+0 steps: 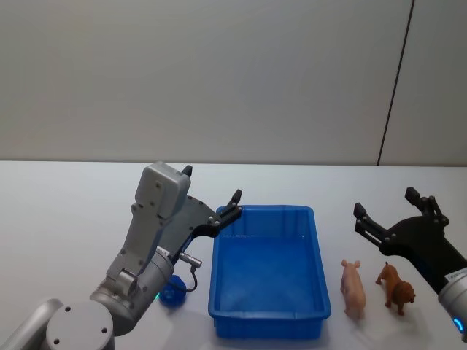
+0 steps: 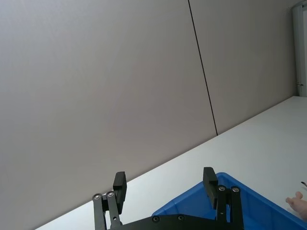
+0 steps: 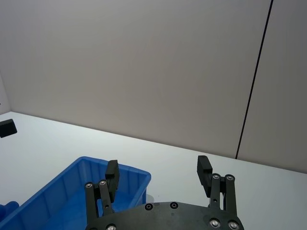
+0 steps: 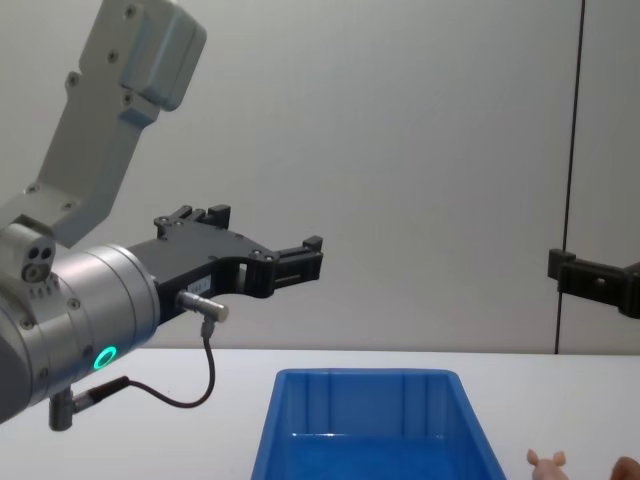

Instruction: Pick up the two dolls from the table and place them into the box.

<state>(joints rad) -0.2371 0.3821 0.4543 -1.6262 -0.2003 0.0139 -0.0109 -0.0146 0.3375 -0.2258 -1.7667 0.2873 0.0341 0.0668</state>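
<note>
The blue box (image 1: 267,271) stands on the white table (image 1: 58,219) in front of me, with nothing showing inside it. Two dolls lie on the table just right of it: a pale pink pig (image 1: 354,288) and a brown lion-like figure (image 1: 396,286). My right gripper (image 1: 385,202) hovers open above and slightly behind the dolls, holding nothing; its own camera shows the box's corner (image 3: 72,191) to the lower left. My left gripper (image 1: 213,184) is open in the air over the box's far-left corner, also seen from the chest (image 4: 265,235).
A small blue object (image 1: 173,293) lies on the table by the box's left wall, under my left arm. A grey wall with a dark vertical seam (image 1: 394,84) rises behind the table. Bare tabletop stretches left and behind the box.
</note>
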